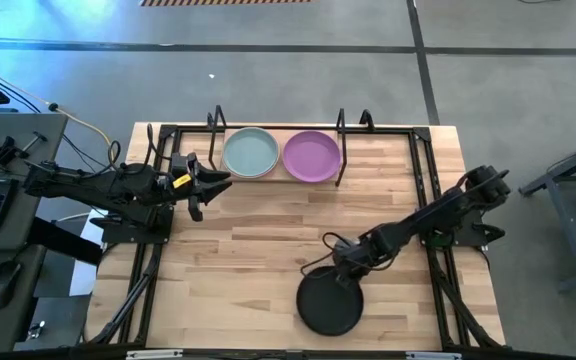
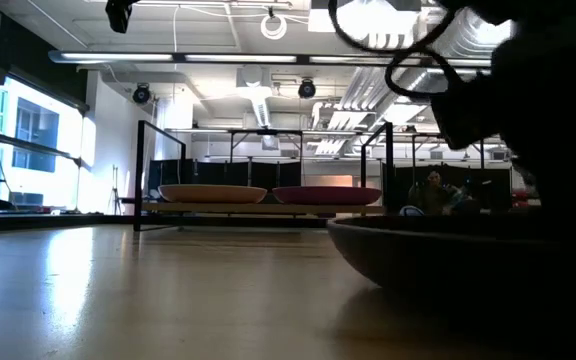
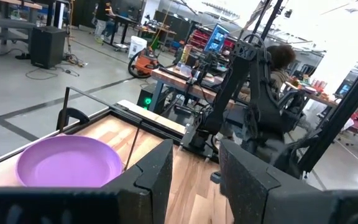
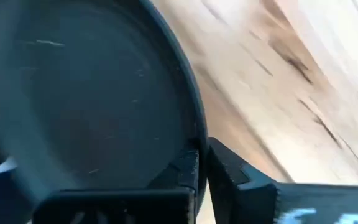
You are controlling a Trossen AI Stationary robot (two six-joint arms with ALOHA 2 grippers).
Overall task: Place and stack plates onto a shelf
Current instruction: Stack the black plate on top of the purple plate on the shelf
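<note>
The black plate lies near the table's near edge and fills the right of the low view. My right gripper is at its far rim, shut on it. The pale blue-green plate and the purple plate sit side by side on the shelf at the far edge, bottoms on its board. My left gripper hovers open just left of the shelf, with the purple plate ahead of it. The purple plate shows plainly. My right gripper pinches the black plate's far rim, with one finger on the inner side and the other finger outside. The fingers slant down from the table's far right. Whether the plate is lifted clear, I cannot tell.
The shelf's black wire uprights stand on either side of the plates. Black frame bars run along the table's left and right sides. Bare wood spreads across the table's middle. A person sits at a desk beyond the table.
</note>
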